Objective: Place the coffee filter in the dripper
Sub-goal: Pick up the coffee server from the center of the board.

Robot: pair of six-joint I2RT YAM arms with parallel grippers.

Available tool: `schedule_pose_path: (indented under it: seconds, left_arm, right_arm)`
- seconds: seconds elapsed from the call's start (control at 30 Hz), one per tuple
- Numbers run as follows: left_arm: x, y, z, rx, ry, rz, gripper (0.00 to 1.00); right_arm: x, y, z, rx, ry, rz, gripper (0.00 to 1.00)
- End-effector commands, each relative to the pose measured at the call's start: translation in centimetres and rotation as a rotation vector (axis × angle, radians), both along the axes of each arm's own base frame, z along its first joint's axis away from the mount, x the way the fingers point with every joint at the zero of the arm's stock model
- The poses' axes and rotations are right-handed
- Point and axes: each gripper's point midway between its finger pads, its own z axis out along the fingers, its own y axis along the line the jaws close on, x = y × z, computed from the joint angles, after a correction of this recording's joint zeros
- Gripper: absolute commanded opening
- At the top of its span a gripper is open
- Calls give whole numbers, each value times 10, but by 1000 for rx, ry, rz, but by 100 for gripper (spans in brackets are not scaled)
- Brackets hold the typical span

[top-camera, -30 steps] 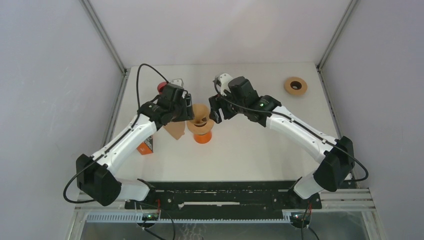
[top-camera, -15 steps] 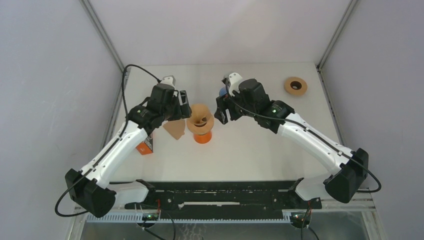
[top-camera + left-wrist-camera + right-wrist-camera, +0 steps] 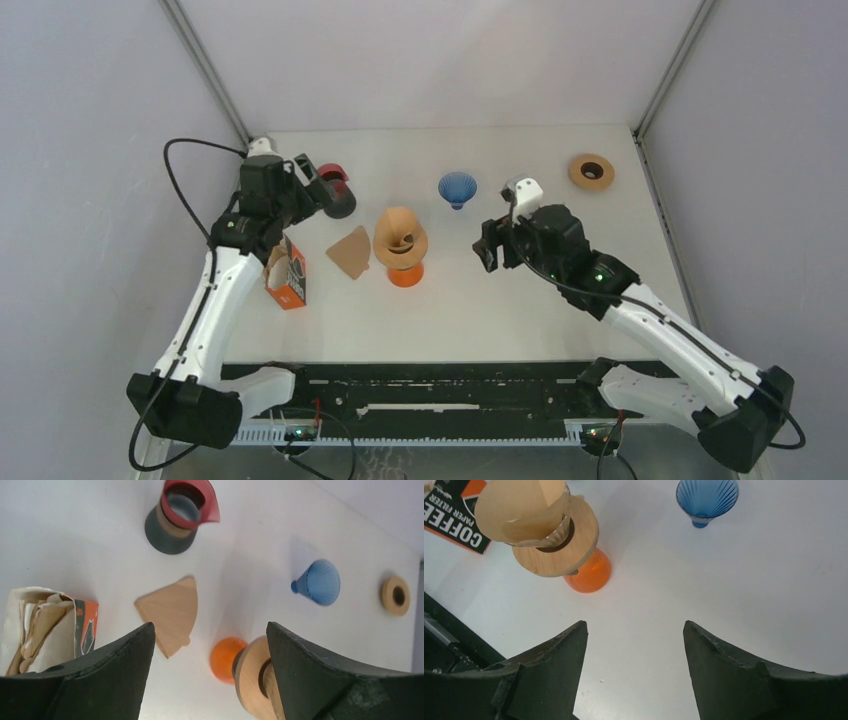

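You have the coffee filter (image 3: 400,233) seated in the dripper (image 3: 406,275) at table centre, the left gripper (image 3: 209,630) spread wide and empty near the red-rimmed cup (image 3: 338,195), the right gripper (image 3: 635,625) likewise wide and empty to the dripper's right.

Bright even overhead light, soft faint shadows, sharp focus, wrist views slightly distorted

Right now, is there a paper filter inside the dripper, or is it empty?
In. A tan paper filter stands spread open inside the wood-collared dripper; a second, folded filter lies flat nearby.
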Motion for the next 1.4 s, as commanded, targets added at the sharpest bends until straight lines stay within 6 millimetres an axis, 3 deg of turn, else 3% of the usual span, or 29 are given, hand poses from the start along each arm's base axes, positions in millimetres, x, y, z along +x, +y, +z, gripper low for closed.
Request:
schedule_pose_path:
  seconds: [0.0,0.2,0.43,0.63,0.87,1.27,1.37]
  left_arm:
    - [26,12,1,-121,-39,51,86]
    - [65,34,-18,-234,-3,128,82]
    - [113,49,-56,-331,81,152,71]
    - [144,53,-65,-357,98,144,59]
    - [161,54,-64,-378,89,135,56]
    - [173,56,-102,-380,172,152,41]
    - [174,58,-108,-370,184,153,34]
  right_arm:
    - [6,-13,41,120,-167,-67,79]
    - [-1,-34,42,129,-220,-117,79]
    - [-3,-44,31,102,-212,-134,79]
    - [-2,-47,22,76,-194,-141,79]
    - [1,-48,17,66,-183,-145,79]
    - [7,-48,10,80,-154,-143,79]
    - [8,-48,10,85,-151,-141,79]
